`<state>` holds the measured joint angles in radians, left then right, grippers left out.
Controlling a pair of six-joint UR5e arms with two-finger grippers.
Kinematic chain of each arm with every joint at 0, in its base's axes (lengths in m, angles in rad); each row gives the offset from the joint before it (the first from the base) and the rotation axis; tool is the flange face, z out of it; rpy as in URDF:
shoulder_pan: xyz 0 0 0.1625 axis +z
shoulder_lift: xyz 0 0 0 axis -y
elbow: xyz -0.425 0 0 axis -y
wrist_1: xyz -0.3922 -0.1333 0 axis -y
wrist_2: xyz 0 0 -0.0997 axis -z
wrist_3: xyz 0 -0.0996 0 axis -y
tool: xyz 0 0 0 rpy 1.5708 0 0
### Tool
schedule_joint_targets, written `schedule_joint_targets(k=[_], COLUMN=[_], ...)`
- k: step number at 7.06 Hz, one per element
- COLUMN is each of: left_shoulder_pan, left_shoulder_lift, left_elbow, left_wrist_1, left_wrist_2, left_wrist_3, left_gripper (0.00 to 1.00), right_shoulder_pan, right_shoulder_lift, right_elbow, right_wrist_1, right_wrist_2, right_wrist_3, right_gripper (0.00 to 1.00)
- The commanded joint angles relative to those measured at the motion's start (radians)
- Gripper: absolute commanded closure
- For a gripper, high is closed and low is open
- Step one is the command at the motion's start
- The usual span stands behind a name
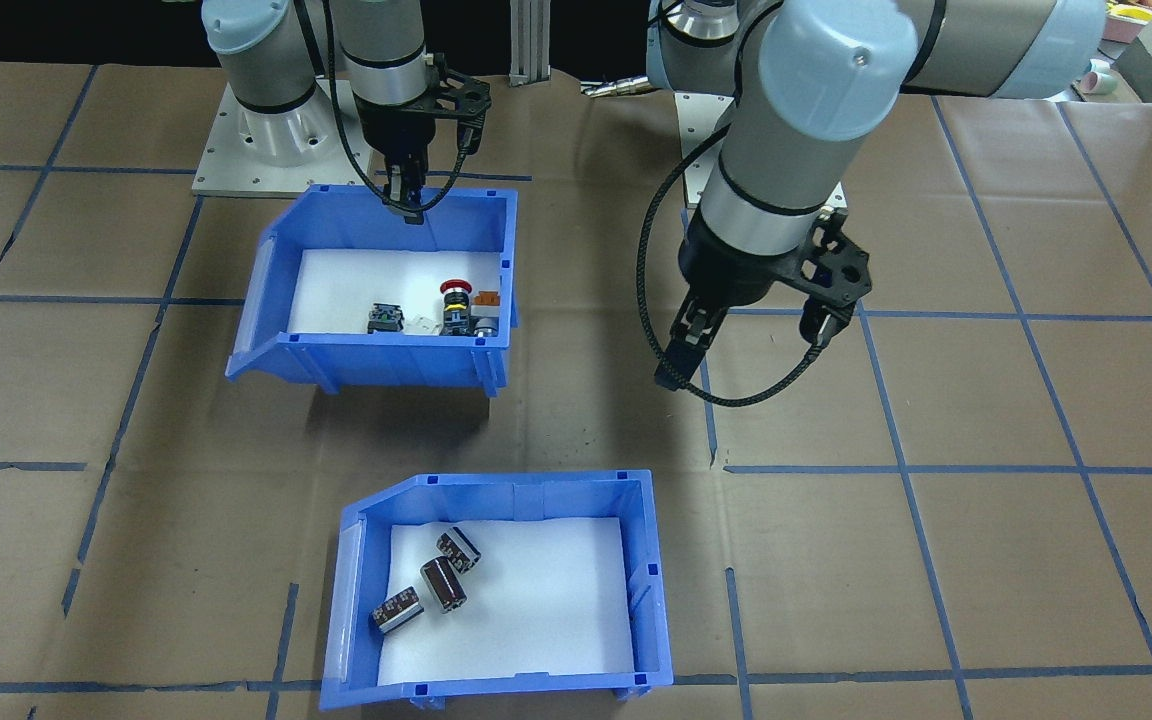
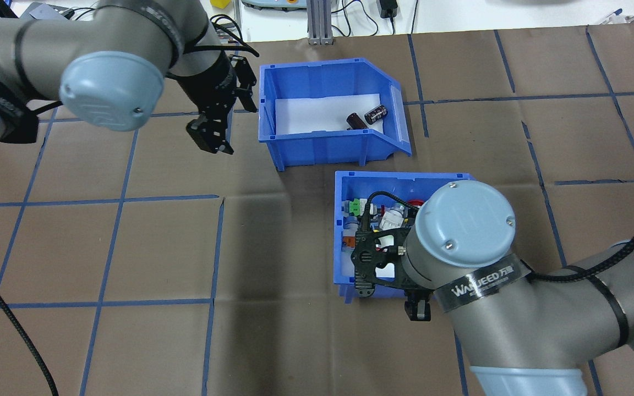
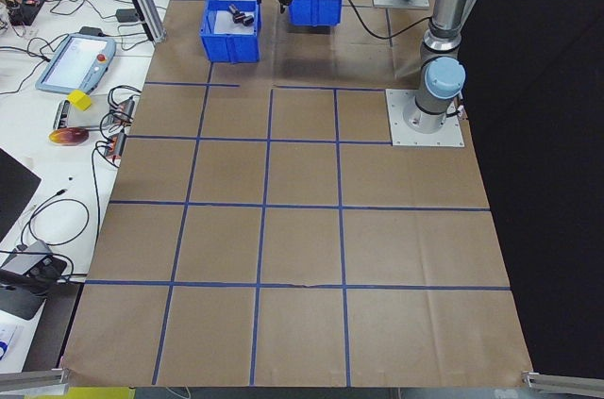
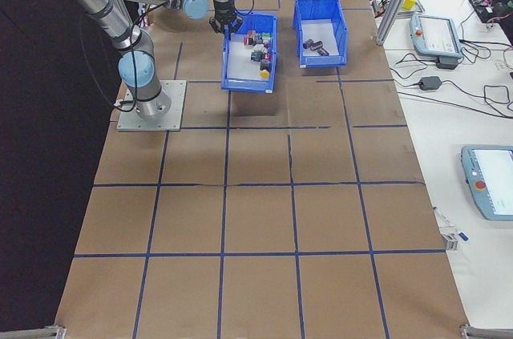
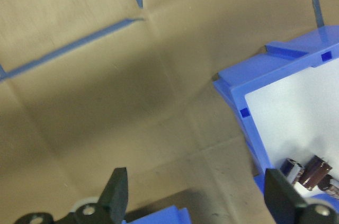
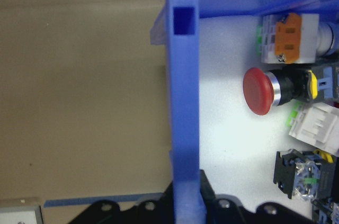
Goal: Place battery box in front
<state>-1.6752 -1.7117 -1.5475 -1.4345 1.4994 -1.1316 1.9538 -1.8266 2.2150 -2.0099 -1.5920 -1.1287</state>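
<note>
Bright, even light; blurry wrist views

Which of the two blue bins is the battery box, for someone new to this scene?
On the brown paper-covered table stand two blue plastic bins. The battery box is the one farther from the robot's bases, beside the open left claw. It holds only dark cylinders; the other bin holds colourful switches.

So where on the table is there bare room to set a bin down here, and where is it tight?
Bare paper runs along part of the near side of the table, below the left tool and left of the switch bin. Also free: right of the battery box. Tight: the narrow gap between the two bins, and the switch bin's near wall, which the right tool clamps.
</note>
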Motion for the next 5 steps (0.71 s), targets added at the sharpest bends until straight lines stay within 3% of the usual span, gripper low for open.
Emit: schedule_joint_targets(k=[1, 2, 5], left_shoulder_pan=[0.072, 0.074, 0.129], left_shoulder_lift=[0.093, 0.136, 0.21], left_elbow=[-0.002, -0.002, -0.034], left_wrist_1=[-0.116, -0.209, -0.26], left_wrist_2=[0.021, 0.024, 0.019], left_wrist_3=[0.398, 0.625, 1.119], left_gripper=[0.02, 0.01, 0.01], right_shoulder_pan=[0.094, 0.127, 0.175], right_shoulder_lift=[0.026, 0.052, 0.141], right_elbow=[0.0, 0.0, 0.0], right_wrist_1=[-0.035, -0.064, -0.141], right_wrist_2=[-0.002, 0.0, -0.003], right_wrist_3=[0.064, 0.064, 0.102], right_gripper=[0.9, 0.9, 0.88])
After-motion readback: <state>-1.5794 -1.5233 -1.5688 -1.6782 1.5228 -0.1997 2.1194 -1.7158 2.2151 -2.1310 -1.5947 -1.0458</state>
